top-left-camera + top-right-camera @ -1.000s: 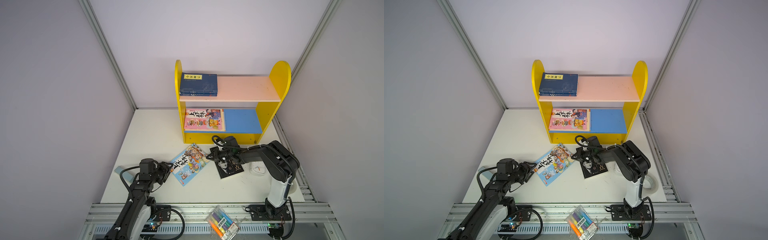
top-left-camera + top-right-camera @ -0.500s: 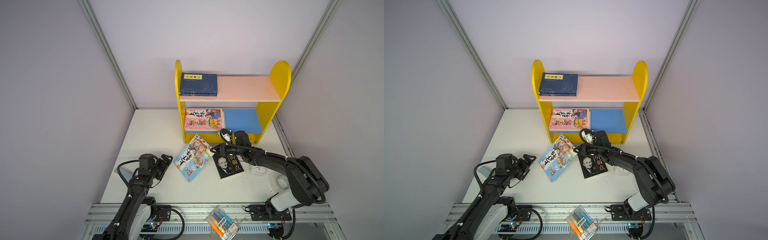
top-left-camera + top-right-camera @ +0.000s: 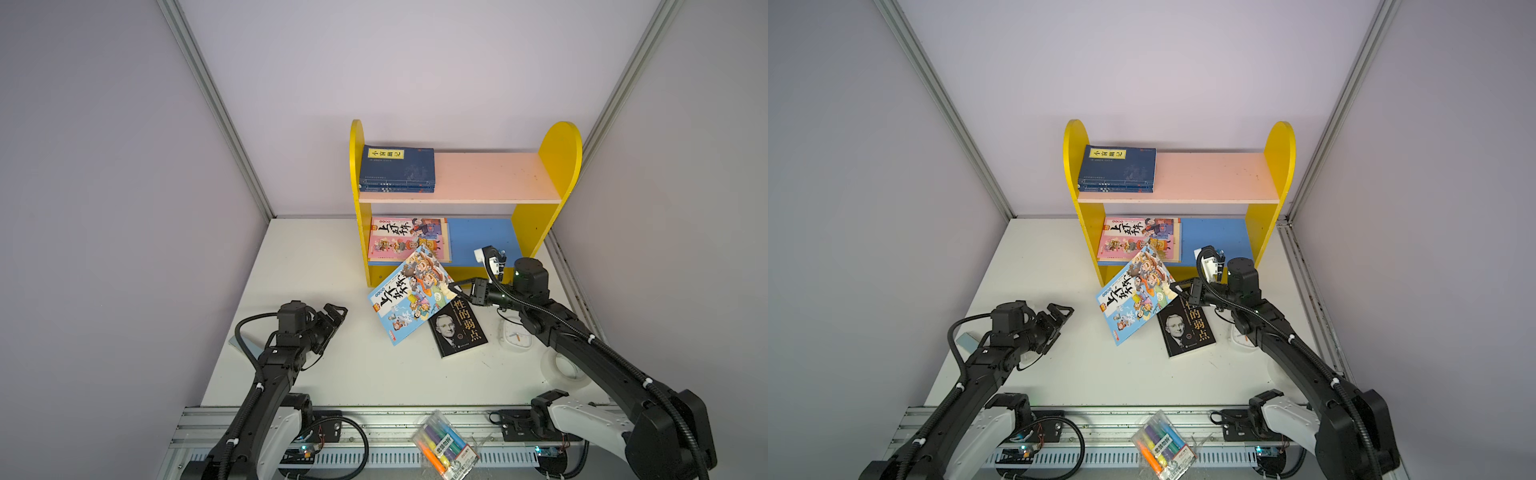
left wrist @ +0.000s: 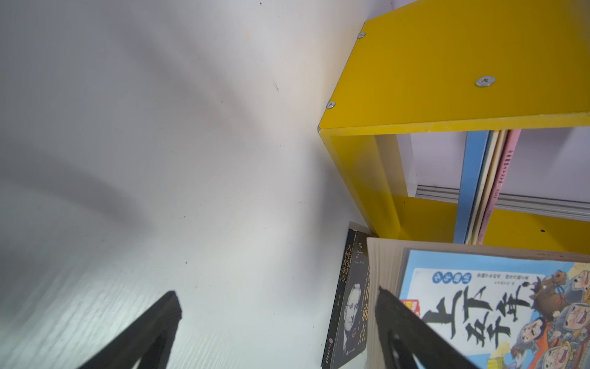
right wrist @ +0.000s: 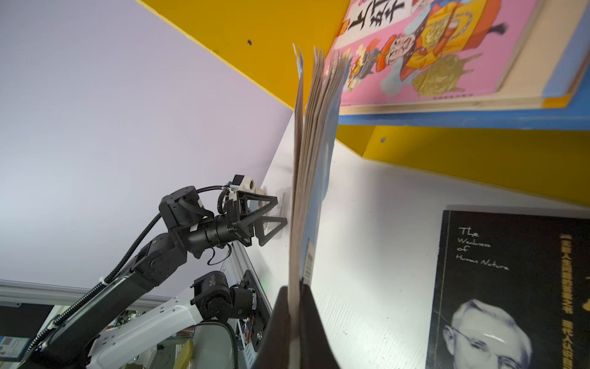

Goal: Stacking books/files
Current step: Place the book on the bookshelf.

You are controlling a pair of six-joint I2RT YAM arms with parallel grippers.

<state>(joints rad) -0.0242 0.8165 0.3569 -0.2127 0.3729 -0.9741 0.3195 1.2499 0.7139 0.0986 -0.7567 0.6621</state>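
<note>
Right arm point(image 3: 582, 349): I have it stretched low over the desk point(image 3: 324, 257) toward the yellow shelf point(image 3: 540, 232) | right gripper point(image 3: 452, 286): clamped on the blue cartoon book point(image 3: 409, 295), held tilted over the black portrait book point(image 3: 457, 330) | left arm point(image 3: 274, 374): bent, set back | left gripper point(image 3: 337, 312): spread wide, empty.

Soft, even light; top views sharp, dimmer at corners. Broad faint shadows cross the worktop point(image 4: 127, 191); slight glare on the black book point(image 5: 510, 287).
</note>
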